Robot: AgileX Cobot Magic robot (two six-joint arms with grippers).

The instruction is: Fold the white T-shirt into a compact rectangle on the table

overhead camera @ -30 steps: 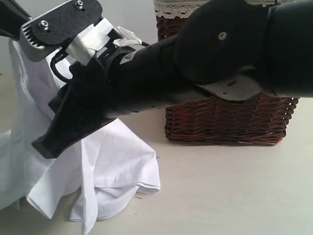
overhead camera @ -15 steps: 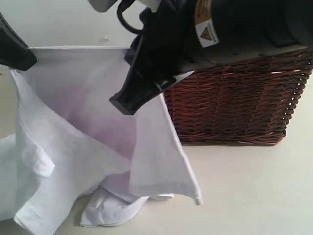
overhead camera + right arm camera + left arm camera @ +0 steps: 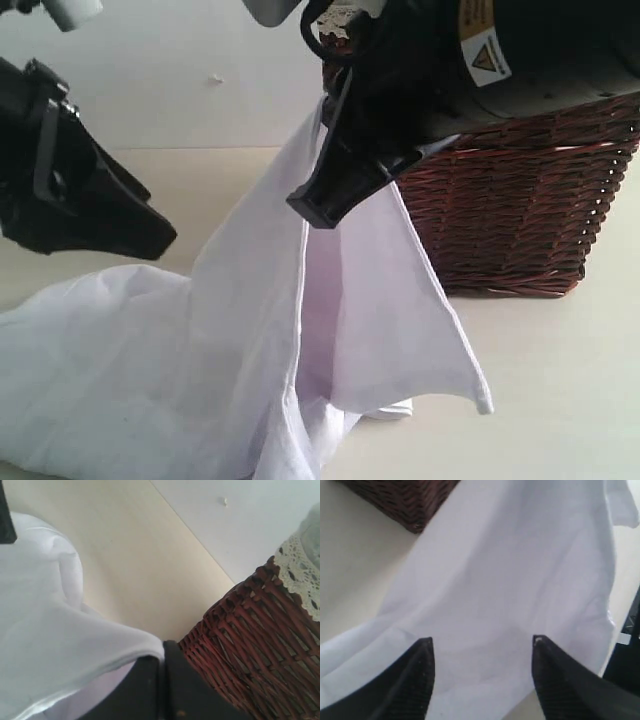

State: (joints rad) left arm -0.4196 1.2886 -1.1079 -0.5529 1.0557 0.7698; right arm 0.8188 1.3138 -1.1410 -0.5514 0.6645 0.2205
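Note:
The white T-shirt (image 3: 250,340) hangs by one pinched edge from my right gripper (image 3: 315,205), which is raised in front of the basket. From there the cloth drapes down and spreads in a heap on the table (image 3: 550,390) at the left. Its red letters and orange tag are hidden. In the right wrist view the jaws of the right gripper (image 3: 161,652) are pressed together on a fold of the T-shirt (image 3: 45,630). My left gripper (image 3: 150,232) hovers over the heap; its fingertips (image 3: 424,647) stand wide apart above the T-shirt (image 3: 510,570), holding nothing.
A dark brown wicker basket (image 3: 520,190) with cream lace trim (image 3: 300,575) stands right behind my right gripper, and its corner (image 3: 407,502) shows in the left wrist view. The white wall (image 3: 180,70) runs along the back. Bare table lies at the front right.
The shirt was stretched between both grippers. The left gripper has let go and dropped lower, and the left side of the cloth has fallen onto the table. The right gripper still holds its edge.

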